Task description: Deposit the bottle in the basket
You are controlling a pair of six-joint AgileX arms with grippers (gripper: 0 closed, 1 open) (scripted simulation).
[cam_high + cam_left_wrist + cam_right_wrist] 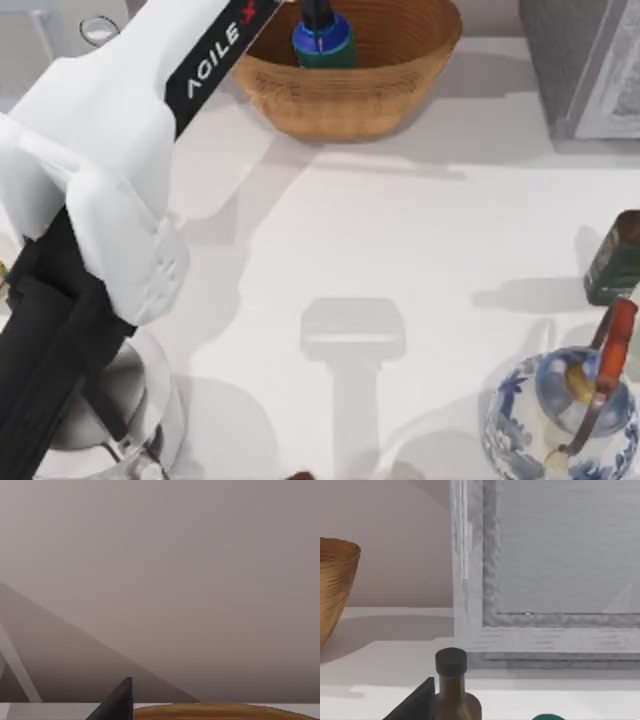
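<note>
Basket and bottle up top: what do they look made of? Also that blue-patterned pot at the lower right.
The basket looks like woven wicker, matte light brown, with fine ribbing on its walls. The bottle inside it seems smooth plastic, cyan with a blue shoulder. The teapot looks like glazed ceramic, glossy white with blue painted patterns; its handle could be wood. The left arm reaches over the basket.

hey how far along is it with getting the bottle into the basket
Nearly done, it seems. The bottle already sits inside the basket at the table's far edge in the top view, upright with its cap up. In hand: the left arm reaches over the basket, with something dark right above the cap, so whether it has let go is unclear. Left: confirm release and pull the arm back. The right arm is parked near the olive bottle.
</note>
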